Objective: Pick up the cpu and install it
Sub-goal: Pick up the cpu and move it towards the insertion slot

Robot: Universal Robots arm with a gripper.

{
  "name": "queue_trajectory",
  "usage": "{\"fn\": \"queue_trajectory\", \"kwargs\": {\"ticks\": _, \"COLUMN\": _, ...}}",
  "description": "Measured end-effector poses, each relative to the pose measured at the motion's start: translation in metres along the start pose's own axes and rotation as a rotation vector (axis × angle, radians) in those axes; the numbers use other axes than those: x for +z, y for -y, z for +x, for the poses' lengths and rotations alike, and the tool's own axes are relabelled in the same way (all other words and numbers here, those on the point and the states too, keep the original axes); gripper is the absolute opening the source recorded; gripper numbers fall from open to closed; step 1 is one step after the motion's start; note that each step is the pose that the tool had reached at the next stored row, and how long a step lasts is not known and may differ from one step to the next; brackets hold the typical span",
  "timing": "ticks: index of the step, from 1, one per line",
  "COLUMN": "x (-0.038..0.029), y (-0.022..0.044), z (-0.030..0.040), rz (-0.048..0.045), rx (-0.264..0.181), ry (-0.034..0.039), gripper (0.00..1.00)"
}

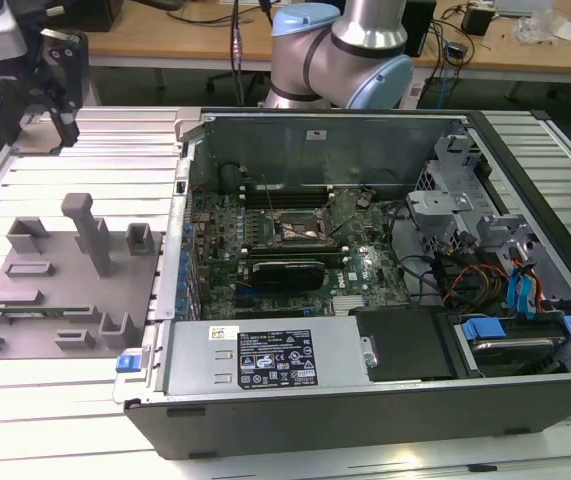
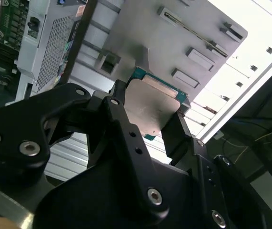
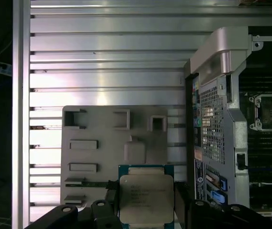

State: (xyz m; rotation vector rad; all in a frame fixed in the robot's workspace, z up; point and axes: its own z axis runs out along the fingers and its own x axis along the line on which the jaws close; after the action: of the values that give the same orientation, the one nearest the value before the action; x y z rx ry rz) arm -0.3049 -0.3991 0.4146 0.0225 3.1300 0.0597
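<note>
The cpu (image 3: 145, 191), a flat square chip with a silvery top and a green rim, is clamped by its two side edges between my black fingers (image 3: 181, 193). In both wrist views my gripper (image 2: 150, 109) is shut on it and holds it in the air above the grey fixture plate (image 3: 112, 152). In the exterior view my gripper (image 1: 62, 125) hangs high at the far left, behind the fixture plate (image 1: 55, 290). The silver-framed motherboard socket (image 1: 300, 228) lies open inside the computer case, off to the exterior view's right of my gripper. It also appears in the first wrist view (image 3: 271, 112).
The open computer case (image 1: 365, 400) takes up the middle and right of the slatted aluminium table (image 1: 65, 400). Its raised side wall (image 1: 190, 150) stands between the fixture and the motherboard. An upright grey post (image 1: 90, 230) rises from the fixture. Drive cages and cables (image 1: 485, 260) fill the case's right side.
</note>
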Motion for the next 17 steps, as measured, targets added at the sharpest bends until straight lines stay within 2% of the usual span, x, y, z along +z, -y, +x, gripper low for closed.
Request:
{"fn": "queue_trajectory", "kwargs": {"ticks": 6, "x": 0.0001, "y": -0.0002, "z": -0.0173, "rz": 0.0001, "rx": 0.000, "ry": -0.0002, "gripper": 0.55}}
{"fn": "queue_trajectory", "kwargs": {"ticks": 13, "x": 0.0003, "y": -0.0005, "z": -0.0342, "rz": 0.0001, "rx": 0.000, "ry": -0.0001, "gripper": 0.55}}
{"fn": "queue_trajectory", "kwargs": {"ticks": 15, "x": 0.0004, "y": -0.0006, "z": -0.0425, "rz": 0.0001, "rx": 0.000, "ry": -0.0001, "gripper": 0.55}}
{"fn": "queue_trajectory", "kwargs": {"ticks": 17, "x": 0.0005, "y": -0.0007, "z": -0.0477, "rz": 0.0000, "rx": 0.000, "ry": 0.0000, "gripper": 0.55}}
